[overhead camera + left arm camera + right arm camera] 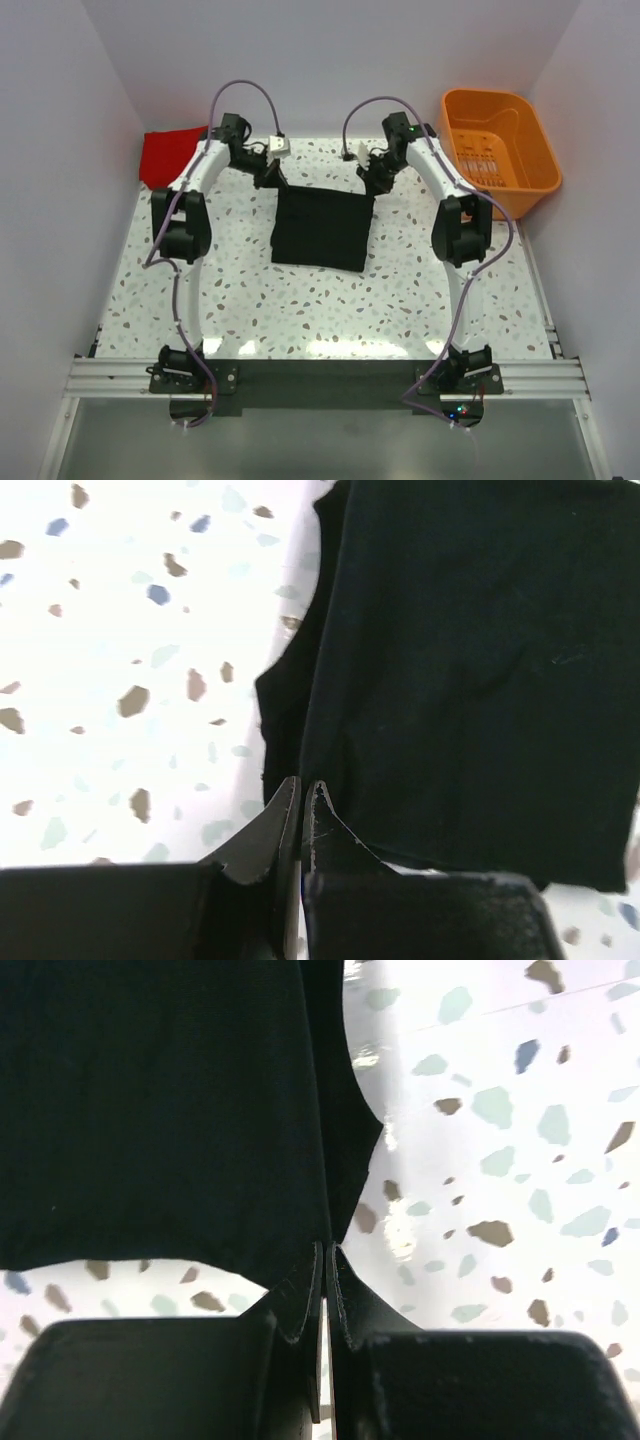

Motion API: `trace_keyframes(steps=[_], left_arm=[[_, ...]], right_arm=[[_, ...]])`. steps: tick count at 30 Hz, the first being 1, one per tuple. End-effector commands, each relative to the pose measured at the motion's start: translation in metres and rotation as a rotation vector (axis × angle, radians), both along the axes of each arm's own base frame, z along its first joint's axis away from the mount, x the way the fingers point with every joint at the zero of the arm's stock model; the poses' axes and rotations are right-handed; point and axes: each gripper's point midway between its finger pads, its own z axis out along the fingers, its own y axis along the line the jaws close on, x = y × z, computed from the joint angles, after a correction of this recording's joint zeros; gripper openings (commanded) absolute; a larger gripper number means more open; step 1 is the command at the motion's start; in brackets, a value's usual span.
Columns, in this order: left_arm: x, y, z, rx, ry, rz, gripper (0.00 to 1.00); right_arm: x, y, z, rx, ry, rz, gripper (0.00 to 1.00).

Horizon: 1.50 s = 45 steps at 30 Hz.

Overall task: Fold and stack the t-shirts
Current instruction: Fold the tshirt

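The black t-shirt [322, 230] lies folded into a rough square in the middle of the speckled table. My left gripper [271, 178] is at its far left corner and my right gripper [377, 182] at its far right corner. In the left wrist view the jaws [302, 785] are shut, with the black cloth [470, 680] meeting their tips. In the right wrist view the gripper [328, 1248] is shut on the cloth [150, 1110], and a crease runs up from the tips. The red t-shirt [170, 152] lies folded at the far left corner of the table.
An orange plastic basket [487, 96] stands on the table's far right corner, beside the right arm. The white walls close in on three sides. Bare speckled tabletop [330, 310] stretches between the black shirt and the arm bases.
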Motion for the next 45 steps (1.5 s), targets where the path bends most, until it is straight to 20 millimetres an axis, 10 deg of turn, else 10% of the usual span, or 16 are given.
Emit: trace_keyframes(steps=[1,8,17,21,24,28,32,40,45], left_arm=[[0.038,0.002,-0.003,-0.027,-0.065,0.075,0.00],[0.085,-0.002,-0.045,-0.014,-0.073,0.226,0.00],[0.099,-0.001,-0.070,0.045,-0.052,0.350,0.03],[0.106,0.009,-0.022,-0.025,-0.073,0.442,0.51],[0.093,0.011,0.034,-0.091,-0.106,0.454,0.63],[0.047,0.007,0.074,-0.152,-0.039,0.453,0.70],[-0.004,-0.003,0.089,-0.203,0.087,0.441,0.77],[-0.103,-0.071,0.061,-0.305,0.571,0.306,0.69],[-0.134,-0.097,0.027,-0.285,0.829,0.296,0.66]], right_arm=[[0.023,-0.004,-0.026,-0.017,-0.009,-0.044,0.00],[0.080,-0.017,-0.059,-0.099,-0.175,-0.156,0.00],[0.100,-0.023,-0.065,-0.151,-0.291,-0.233,0.02],[0.108,-0.015,-0.019,-0.102,-0.357,-0.340,0.47],[0.106,-0.009,0.024,-0.020,-0.391,-0.415,0.67],[0.082,0.000,0.112,0.123,-0.414,-0.472,0.85],[0.027,0.015,0.132,0.228,-0.221,-0.467,0.90],[-0.091,0.083,0.078,0.415,0.409,-0.459,0.67],[-0.115,0.110,0.048,0.470,0.652,-0.494,0.51]])
